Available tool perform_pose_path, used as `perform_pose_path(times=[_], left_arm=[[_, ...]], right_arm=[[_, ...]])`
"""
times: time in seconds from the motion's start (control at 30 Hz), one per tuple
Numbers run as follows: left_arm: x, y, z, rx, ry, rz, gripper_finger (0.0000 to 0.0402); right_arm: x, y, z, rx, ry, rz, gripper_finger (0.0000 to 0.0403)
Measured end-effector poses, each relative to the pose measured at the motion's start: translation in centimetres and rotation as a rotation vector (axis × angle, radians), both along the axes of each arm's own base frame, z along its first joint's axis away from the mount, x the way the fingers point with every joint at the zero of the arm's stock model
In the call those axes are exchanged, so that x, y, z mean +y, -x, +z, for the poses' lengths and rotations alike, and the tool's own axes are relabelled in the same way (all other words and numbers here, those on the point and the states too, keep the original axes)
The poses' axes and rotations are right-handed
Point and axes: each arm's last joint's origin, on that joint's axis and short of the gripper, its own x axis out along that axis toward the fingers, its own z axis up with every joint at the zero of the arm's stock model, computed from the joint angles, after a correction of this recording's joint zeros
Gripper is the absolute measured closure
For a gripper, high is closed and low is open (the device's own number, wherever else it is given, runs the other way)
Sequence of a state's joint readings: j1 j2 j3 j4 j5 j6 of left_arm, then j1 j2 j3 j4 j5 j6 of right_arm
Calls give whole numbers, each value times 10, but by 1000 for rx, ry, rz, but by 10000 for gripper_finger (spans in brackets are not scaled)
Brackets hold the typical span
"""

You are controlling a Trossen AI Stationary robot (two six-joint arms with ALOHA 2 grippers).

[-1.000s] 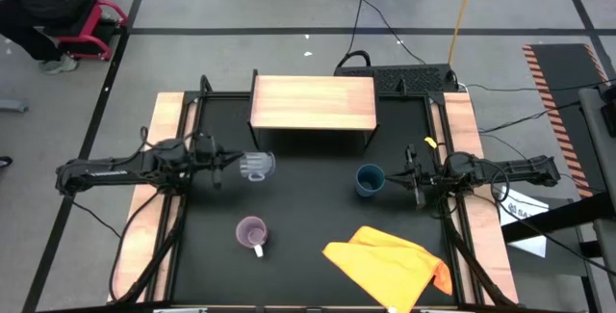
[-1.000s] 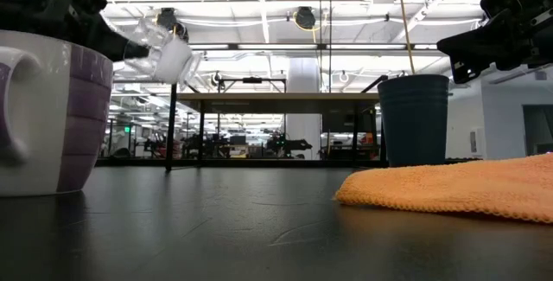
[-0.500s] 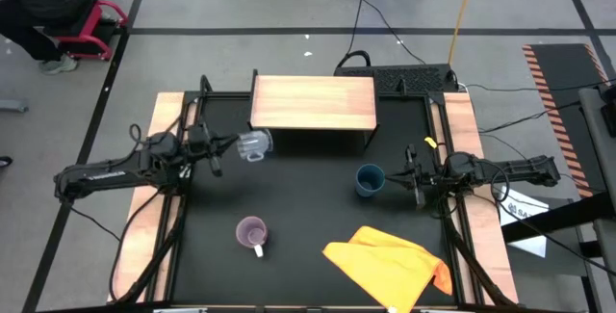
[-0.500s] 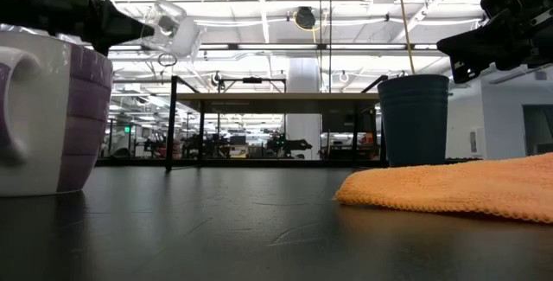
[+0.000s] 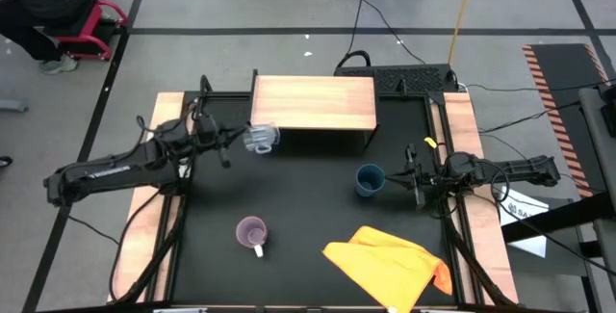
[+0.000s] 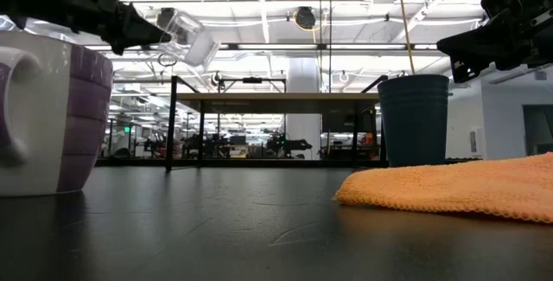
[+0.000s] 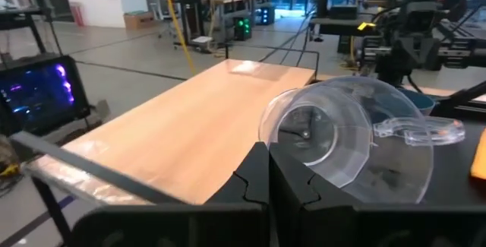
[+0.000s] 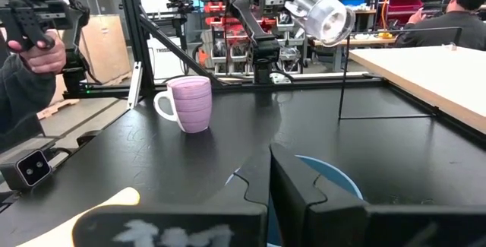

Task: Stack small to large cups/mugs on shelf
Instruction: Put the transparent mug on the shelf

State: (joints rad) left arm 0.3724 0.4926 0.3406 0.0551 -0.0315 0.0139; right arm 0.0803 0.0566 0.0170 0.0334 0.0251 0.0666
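Observation:
My left gripper (image 5: 234, 140) is shut on the tiny clear glass (image 5: 260, 139), which has a small handle (image 7: 419, 131). It holds the glass in the air just off the near left corner of the shelf (image 5: 313, 103), clearly higher than the wooden top (image 7: 190, 129). The glass also shows in the low view (image 6: 186, 37). The light purple mug (image 5: 252, 232) stands on the black table near the front. The dark blue cup (image 5: 369, 179) stands upright at the right. My right gripper (image 5: 393, 180) is shut, right beside the cup's rim (image 8: 334, 172) on its right side. I cannot tell whether it touches the cup. My left gripper pinches the glass's edge (image 7: 267, 142) between its two fingers. The fingers come nearly level from the table's left. The glass is lifted clear and tipped onto its side, sticking out past the fingertips toward the shelf.
An orange cloth (image 5: 390, 265) lies at the near right of the table. Pale wooden rails (image 5: 164, 178) run along both sides. A person's hand with a controller (image 8: 30, 42) shows beyond the table's near side.
My left gripper has carried the glass up and toward the table's far edge, from mid-table to the shelf's near left corner. The glass stays tipped in the hold. My right gripper and the blue cup have kept still.

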Motion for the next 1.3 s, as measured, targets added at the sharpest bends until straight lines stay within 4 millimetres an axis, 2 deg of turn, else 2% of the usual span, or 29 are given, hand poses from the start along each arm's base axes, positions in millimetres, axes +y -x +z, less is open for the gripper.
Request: perform_pose_path(times=[0.6,0.93,1.3], left_arm=[[27,-11,34,-9,-55,30,402],[52,-24,78,72,-30,46,402],[83,-39,110,170,6,105,402]], right_arm=[[0,0,0,0,0,0,403],[0,0,0,-1,0,0,403],[0,0,0,0,0,0,403]])
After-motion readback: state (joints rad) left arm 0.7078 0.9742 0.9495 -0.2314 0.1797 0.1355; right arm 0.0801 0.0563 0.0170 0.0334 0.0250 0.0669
